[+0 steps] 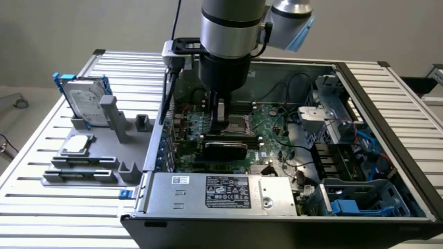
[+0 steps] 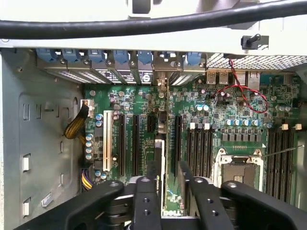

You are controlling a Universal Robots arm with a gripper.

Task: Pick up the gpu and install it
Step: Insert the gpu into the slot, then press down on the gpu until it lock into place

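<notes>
A slatted table (image 1: 62,207) is carrying an open case (image 1: 387,104), which is lying on its side with its inside facing up. The arm (image 1: 232,31) is reaching straight down into the case, over the motherboard (image 1: 266,116). A grey power supply (image 1: 221,192) with a label is sitting along the case's near edge in the exterior view. On the exterior view's left, a grey fixture (image 1: 104,155) is resting on the table beside the case, and a hard drive (image 1: 86,101) in a blue frame is standing upright in it.

The gpu (image 1: 225,149) is standing on edge on the motherboard, directly under the gripper (image 1: 223,129), with its black face turned toward the exterior camera. In the wrist view the gpu (image 2: 163,163) is showing edge-on as a thin pale strip running in line with the long black slots, its far end reaching toward the row of blue bracket clips at the case wall (image 2: 38,143).

The gripper (image 2: 168,177) is straddling the card with its fingers (image 2: 144,201) standing partly apart: green board is showing in the gap beside the card, so the jaws are not clamped on it from both sides. The card is lying closer to one finger than the other; whether it is touching that one I cannot tell. A CPU socket (image 2: 237,167) is sitting beside the gripper, and a black cable (image 2: 144,24) is crossing above.
</notes>
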